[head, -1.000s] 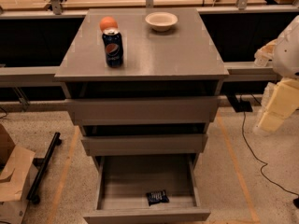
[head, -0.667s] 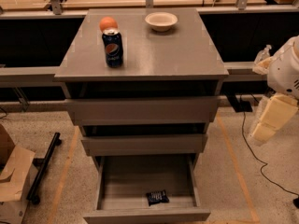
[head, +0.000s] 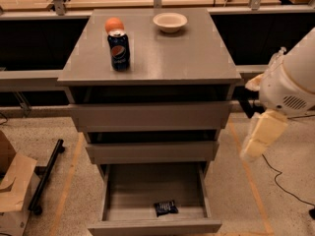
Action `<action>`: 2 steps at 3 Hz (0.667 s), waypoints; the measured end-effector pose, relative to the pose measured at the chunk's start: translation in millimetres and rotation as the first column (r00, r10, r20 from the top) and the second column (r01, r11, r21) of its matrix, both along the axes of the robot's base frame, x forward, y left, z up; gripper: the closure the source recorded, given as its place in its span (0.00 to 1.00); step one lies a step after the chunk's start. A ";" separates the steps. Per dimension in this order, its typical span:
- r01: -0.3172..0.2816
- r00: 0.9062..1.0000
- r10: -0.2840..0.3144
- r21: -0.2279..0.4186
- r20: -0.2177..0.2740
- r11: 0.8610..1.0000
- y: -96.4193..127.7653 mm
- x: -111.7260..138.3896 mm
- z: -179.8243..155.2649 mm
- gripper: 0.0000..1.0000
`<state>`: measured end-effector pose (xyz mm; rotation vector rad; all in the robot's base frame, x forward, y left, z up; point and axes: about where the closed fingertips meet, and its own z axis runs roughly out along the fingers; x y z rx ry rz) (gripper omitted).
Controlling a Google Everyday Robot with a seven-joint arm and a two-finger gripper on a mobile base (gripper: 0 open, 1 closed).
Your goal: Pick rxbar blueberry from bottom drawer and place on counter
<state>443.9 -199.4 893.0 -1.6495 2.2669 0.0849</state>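
Counter [head: 187, 58] up top holds Pepsi can [head: 119, 50], bowl [head: 170, 22]. Bottom drawer [head: 152, 193] stands open. Gripper [head: 261, 136] hangs right of cabinet [head: 147, 117], well apart; grip state can't tell. Rxbar blueberry [head: 166, 208] lies near drawer front. Prob approach step; next: reach down into drawer.

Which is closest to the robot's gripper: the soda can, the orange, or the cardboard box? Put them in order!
The gripper hangs to the right of the drawers.
1. Soda can, left side of the counter.
2. Orange, just behind the can.
3. Cardboard box, on the floor, far left.
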 end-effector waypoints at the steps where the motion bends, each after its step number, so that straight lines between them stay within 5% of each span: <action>1: -0.050 0.996 0.056 0.089 -0.065 0.995 48.6 12.7 -60.1 0.00; 2: -0.074 0.994 0.085 0.145 -0.069 0.987 87.1 34.7 -121.0 0.00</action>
